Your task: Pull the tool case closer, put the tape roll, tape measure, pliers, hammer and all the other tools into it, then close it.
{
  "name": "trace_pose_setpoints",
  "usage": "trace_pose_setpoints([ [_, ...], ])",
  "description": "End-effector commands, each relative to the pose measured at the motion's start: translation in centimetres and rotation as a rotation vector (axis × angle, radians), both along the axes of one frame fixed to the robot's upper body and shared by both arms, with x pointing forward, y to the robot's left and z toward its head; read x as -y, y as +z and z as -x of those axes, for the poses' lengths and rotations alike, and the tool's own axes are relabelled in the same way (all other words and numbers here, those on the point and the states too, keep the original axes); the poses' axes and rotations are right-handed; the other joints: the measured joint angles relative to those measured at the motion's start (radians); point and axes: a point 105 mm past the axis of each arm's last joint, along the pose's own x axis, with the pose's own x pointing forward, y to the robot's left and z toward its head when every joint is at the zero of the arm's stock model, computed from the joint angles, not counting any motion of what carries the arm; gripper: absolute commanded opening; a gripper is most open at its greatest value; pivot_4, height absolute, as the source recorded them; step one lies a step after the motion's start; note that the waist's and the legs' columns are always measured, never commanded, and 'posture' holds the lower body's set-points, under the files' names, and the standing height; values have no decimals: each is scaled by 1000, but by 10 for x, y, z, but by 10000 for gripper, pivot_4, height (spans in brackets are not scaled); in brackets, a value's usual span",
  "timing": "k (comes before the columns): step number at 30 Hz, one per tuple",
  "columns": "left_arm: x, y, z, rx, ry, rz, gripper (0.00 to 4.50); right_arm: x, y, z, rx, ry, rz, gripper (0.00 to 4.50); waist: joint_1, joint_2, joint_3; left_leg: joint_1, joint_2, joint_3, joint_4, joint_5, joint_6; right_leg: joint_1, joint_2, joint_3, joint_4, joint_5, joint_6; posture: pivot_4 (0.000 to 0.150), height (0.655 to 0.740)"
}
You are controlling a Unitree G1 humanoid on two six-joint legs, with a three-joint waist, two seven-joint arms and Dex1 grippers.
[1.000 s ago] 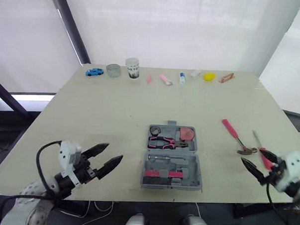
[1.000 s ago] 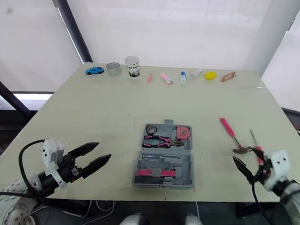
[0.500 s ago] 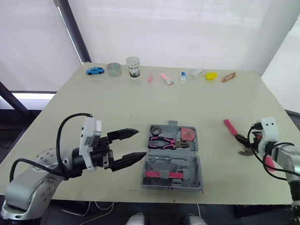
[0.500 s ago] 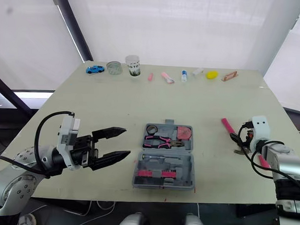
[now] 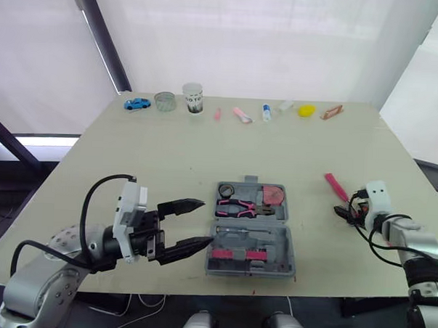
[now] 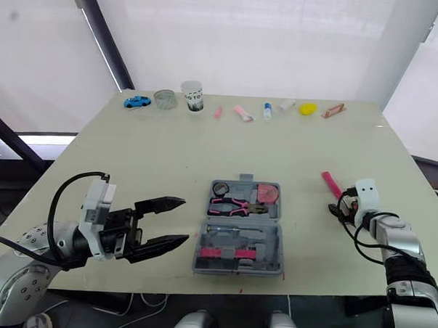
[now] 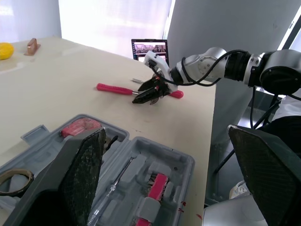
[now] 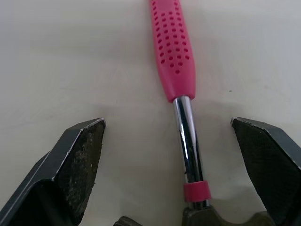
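My left tool [image 5: 206,221] is wide open and empty, at 9 o'clock of the open tool case [image 5: 285,247]. Right tool [image 8: 168,123] is spread too, straddling the hammer [image 8: 171,56] at the case's 3 o'clock, not gripping it.

The hammer [image 8: 175,61] shows a pink, dot-patterned grip and chrome shaft. The tool case [image 5: 285,247] is grey; the pliers [image 5: 245,206] pink-and-black.

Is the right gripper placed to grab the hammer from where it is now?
Probably yes. The right gripper is open right over the hammer, one finger to each side of its steel shaft near the head, and nothing lies between the fingers and the shaft.
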Motion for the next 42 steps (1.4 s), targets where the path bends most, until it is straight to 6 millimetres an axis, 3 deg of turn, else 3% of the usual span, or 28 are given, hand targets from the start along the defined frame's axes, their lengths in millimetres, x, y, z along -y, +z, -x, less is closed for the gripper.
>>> trace_pose_setpoints([
  [1, -2, 5, 1, 45, -3, -19, 44263, 6, 6, -3, 41, -21, 11, 45000, 0, 0, 0, 0, 0, 0, 0, 0, 0, 0, 0, 0, 0, 0, 0, 1500, 7400],
  [5, -3, 4, 1, 48, 1, -19, 45000, 9, -1, 3, 12, -30, 17, 33355, 0, 0, 0, 0, 0, 0, 0, 0, 0, 0, 0, 0, 0, 0, 0, 1500, 7400],
  [7, -2, 4, 2, 47, -1, -17, 45000, 9, -5, 7, -7, -30, 15, 21270, 1, 0, 0, 0, 0, 0, 0, 0, 0, 0, 0, 0, 0, 0, 0, 1500, 7400],
  [13, -2, 5, -2, 56, 0, -4, 45000, 9, -15, 14, -21, -21, -4, 425, 3, 0, 0, 0, 0, 0, 0, 0, 0, 0, 0, 0, 0, 0, 0, 1500, 7400],
  [21, 0, 10, -5, 108, 1, 7, 45000, 11, -12, 18, 24, 10, -9, 425, 6, 0, 0, 0, 0, -1, 0, 0, 0, 0, 0, -1, 0, 0, 0, 1500, 7400],
  [29, -10, 11, -10, 200, 78, 105, 45000, -9, 30, 20, 153, 172, -6, 425, 5, 2, 1, 0, 0, 0, 0, 0, 0, 0, 0, 0, 0, 0, 0, 1500, 7400],
  [33, -32, 5, 0, 174, 51, 115, 45000, -54, 63, 45, 190, 492, 100, 425, 0, 6, 4, 0, 0, 0, 0, 0, 0, 0, 0, 0, 1, 0, 0, 1500, 7400],
  [40, -72, -7, 14, 56, 59, 67, 45000, -133, 97, 90, 164, 929, 210, 425, -8, 5, 5, -1, 2, -1, -1, 0, 0, -2, 1, -2, 0, -5, 0, 1500, 7400],
  [42, -82, -9, 15, 46, 73, 54, 45000, -153, 98, 103, 136, 1065, 272, 425, -7, 3, 7, -1, 2, -1, -1, 0, 0, -2, 0, -2, 0, -5, 0, 1500, 7400],
])
